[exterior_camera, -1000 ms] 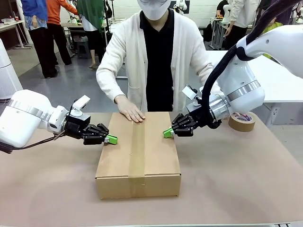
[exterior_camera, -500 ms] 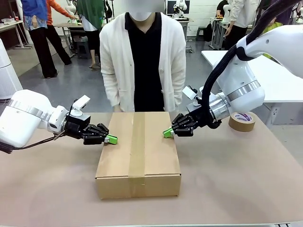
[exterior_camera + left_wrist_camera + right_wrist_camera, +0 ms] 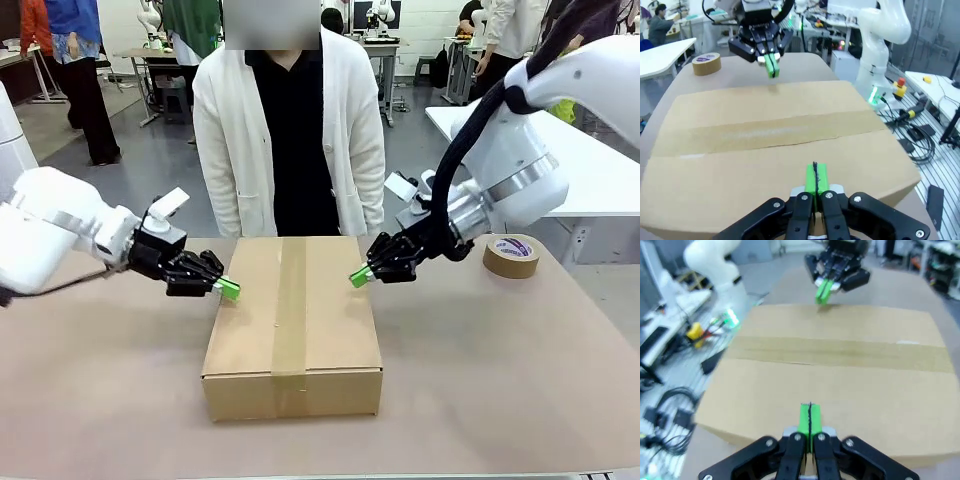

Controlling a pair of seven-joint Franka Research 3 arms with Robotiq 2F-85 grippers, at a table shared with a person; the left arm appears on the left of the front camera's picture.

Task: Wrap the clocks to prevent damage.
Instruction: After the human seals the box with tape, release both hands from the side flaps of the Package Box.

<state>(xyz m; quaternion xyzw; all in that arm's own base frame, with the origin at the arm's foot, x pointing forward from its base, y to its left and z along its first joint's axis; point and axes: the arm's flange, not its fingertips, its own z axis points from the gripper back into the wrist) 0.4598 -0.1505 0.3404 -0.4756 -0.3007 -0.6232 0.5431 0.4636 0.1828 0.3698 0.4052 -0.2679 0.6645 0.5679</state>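
You've got the cardboard box [image 3: 292, 325] sitting mid-table [image 3: 500, 380], flaps down, one strip of brown tape [image 3: 290, 305] running front to back over the top seam. That's your landmark. The clocks are presumably inside; can't see them, so treat contents as fragile.

Left gripper [image 3: 226, 289] hangs just off the box's left top edge, fingers pressed fully together, green pads [image 3: 815, 178] touching, nothing held. Right gripper [image 3: 359, 277] sits over the box's right top area, near the far-right corner, same story: fingers clamped together w/ nothing between them. Can't tell if either tip actually touches the cardboard.

Handling, my read: box is stiff corrugated board, flat matte faces, not slippery but too wide for either set of fingers to span. Weight unknown; clocks inside prob. make it moderately heavy and shift-prone. So don't pinch it. Press on opposite side walls w/ both arms, or push flat on the lid to steady it. Avoid jolts.

Roll of brown tape [image 3: 511, 256] lies on the table right of the box, beyond the right gripper. There's a purple-and-red label inside its core, too small to read. No print legible on the box itself.

Person [image 3: 290, 130] stands at the box's far side, hands off it.
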